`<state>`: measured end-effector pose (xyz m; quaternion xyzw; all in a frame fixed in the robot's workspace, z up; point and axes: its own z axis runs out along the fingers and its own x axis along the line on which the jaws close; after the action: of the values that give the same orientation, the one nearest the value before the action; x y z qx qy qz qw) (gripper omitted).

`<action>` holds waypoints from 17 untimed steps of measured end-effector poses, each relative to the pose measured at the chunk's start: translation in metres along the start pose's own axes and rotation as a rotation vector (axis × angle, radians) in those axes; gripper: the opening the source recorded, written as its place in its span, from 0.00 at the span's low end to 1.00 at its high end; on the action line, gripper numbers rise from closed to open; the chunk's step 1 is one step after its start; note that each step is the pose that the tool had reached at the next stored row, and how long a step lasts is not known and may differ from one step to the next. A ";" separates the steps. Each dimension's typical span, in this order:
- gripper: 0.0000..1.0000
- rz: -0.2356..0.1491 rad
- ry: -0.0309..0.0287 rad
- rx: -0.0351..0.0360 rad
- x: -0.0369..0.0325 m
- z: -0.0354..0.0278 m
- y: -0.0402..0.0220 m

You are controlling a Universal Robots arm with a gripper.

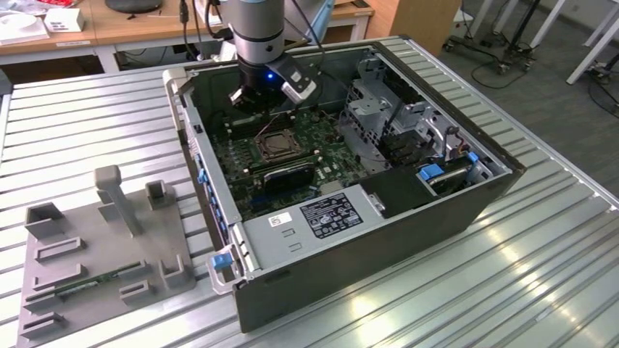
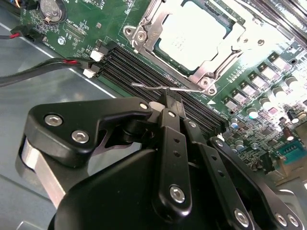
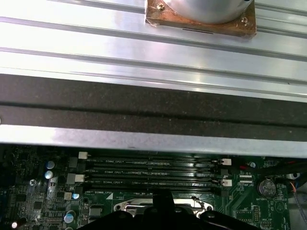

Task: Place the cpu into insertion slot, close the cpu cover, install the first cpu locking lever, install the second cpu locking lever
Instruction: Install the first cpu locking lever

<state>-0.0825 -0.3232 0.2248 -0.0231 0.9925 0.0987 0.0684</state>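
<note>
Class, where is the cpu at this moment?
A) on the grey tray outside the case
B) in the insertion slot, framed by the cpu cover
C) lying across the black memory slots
B: in the second wrist view the cpu lies flat in the insertion slot with the cpu cover frame around it.

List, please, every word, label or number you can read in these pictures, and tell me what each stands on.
Nothing reads reliably.
Large sticker on the grey metal box, exterior view: too small.
Small white label beside it: too small.
Lettering along the memory slots, first wrist view: too small.
Markings on the green board, second wrist view: too small.
</note>
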 end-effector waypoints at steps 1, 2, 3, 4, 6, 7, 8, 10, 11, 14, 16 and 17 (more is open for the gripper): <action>0.11 0.000 0.0000 0.0001 -0.0002 0.0004 -0.0001; 0.11 0.000 0.0000 0.0001 -0.0005 0.0008 -0.0002; 0.11 0.000 0.0000 0.0000 -0.0007 0.0013 -0.0003; 0.11 0.000 0.0001 0.0001 -0.0008 0.0017 -0.0004; 0.11 0.000 0.0000 0.0001 -0.0011 0.0026 -0.0006; 0.11 0.000 0.0001 0.0001 -0.0012 0.0030 -0.0007; 0.11 0.000 0.0000 0.0001 -0.0013 0.0034 -0.0008; 0.11 0.000 0.0001 0.0001 -0.0016 0.0042 -0.0009; 0.11 0.000 0.0001 0.0002 -0.0018 0.0045 -0.0010; 0.11 0.000 0.0002 0.0002 -0.0028 0.0056 -0.0013; 0.11 0.000 0.0001 0.0001 -0.0036 0.0063 -0.0014; 0.11 0.000 0.0001 0.0001 -0.0040 0.0067 -0.0015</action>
<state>-0.0776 -0.3232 0.2186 -0.0231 0.9925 0.0986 0.0684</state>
